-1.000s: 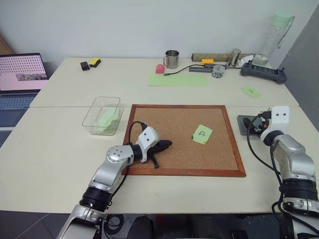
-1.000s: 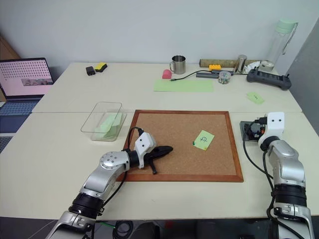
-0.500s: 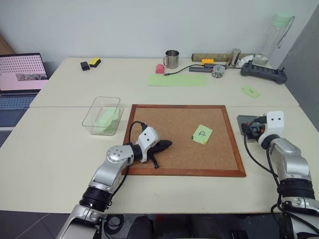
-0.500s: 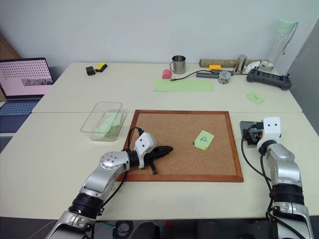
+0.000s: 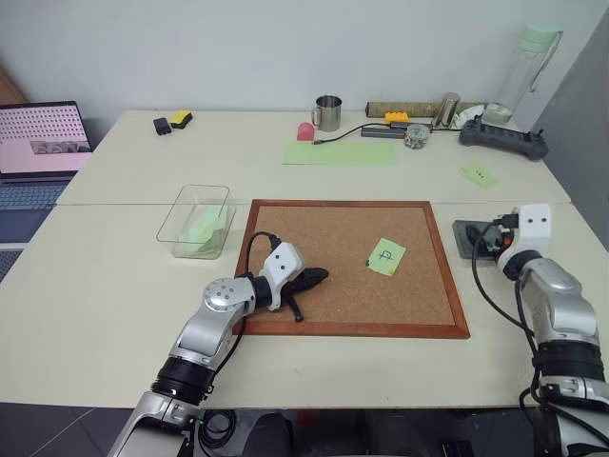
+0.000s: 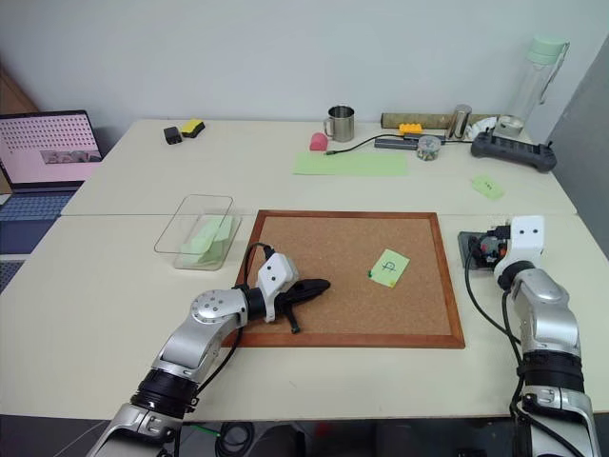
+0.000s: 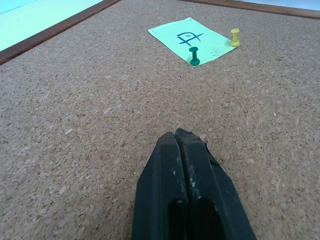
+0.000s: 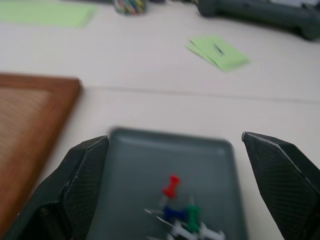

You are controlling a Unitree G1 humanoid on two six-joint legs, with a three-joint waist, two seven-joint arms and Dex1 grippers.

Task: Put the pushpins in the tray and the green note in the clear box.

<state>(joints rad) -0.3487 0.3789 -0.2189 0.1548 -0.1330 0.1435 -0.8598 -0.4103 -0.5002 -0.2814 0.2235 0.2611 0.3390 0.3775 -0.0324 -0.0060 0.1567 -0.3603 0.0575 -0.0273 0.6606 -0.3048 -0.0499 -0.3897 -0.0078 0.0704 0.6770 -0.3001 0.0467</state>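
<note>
— How many pins are left on the cork board?

— Two: a green pushpin and a yellow pushpin, both stuck in the green note, which lies right of the board's middle. In the tray, on the table just right of the board, I count a red, a blue and a green head; there are white ones too, too blurred to count.

— And your grippers?

— My left gripper rests on the cork, fingers pressed together with nothing between them, well apart from the note. My right gripper hangs over the tray with its fingers spread wide, holding nothing.

— The clear box?

— One, just left of the board, with a pale green slip inside. Nothing stands between it and the note except my left arm.
</note>
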